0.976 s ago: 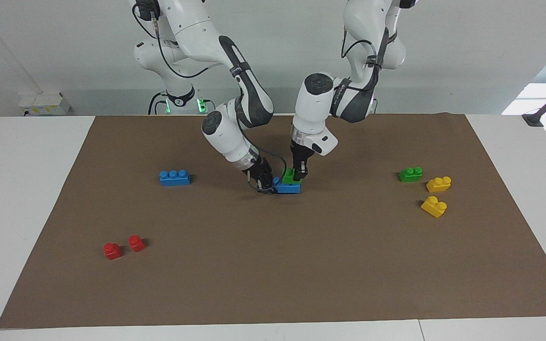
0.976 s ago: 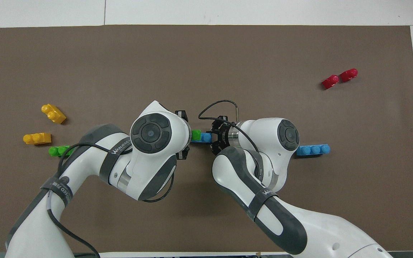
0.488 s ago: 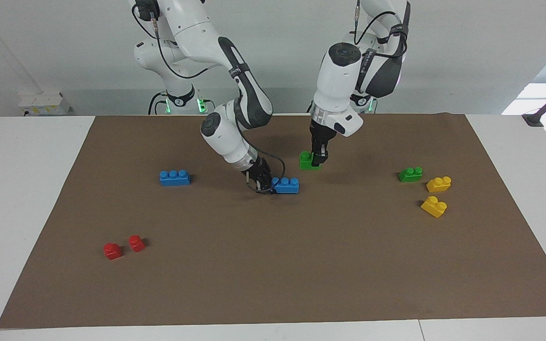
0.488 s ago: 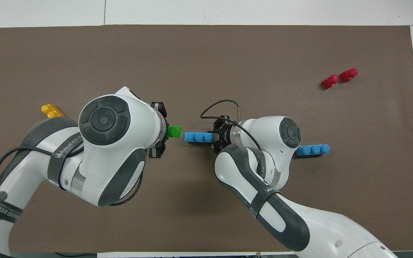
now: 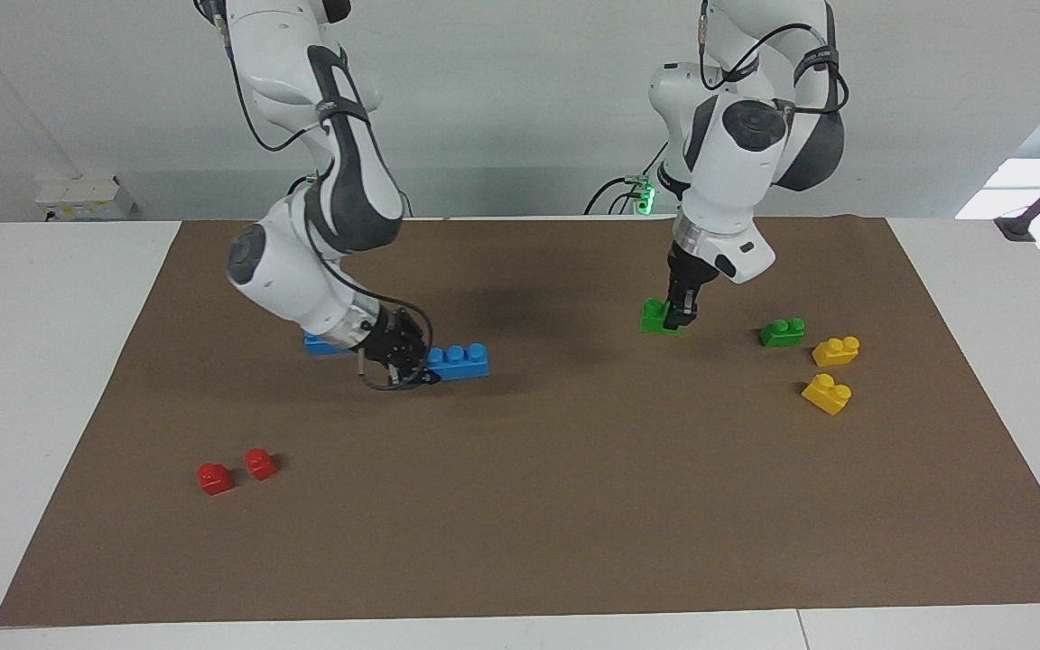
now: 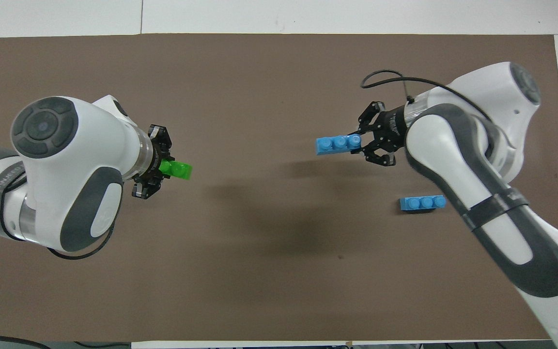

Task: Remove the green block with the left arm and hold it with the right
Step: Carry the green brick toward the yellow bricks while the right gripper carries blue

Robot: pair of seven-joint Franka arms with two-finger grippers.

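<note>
Your left jaws stay clamped on the green block, now carried clear toward the left arm's end of the table, while the right jaws grip the blue brick it sat on: removal looks done.

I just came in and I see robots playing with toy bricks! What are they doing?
Two robot arms have pulled two bricks apart. The left gripper holds a small green block in the air over the brown mat, near another green block and two yellow bricks. The right gripper holds one end of a blue three-stud brick. A second blue brick and two red bricks lie on the mat.
</note>
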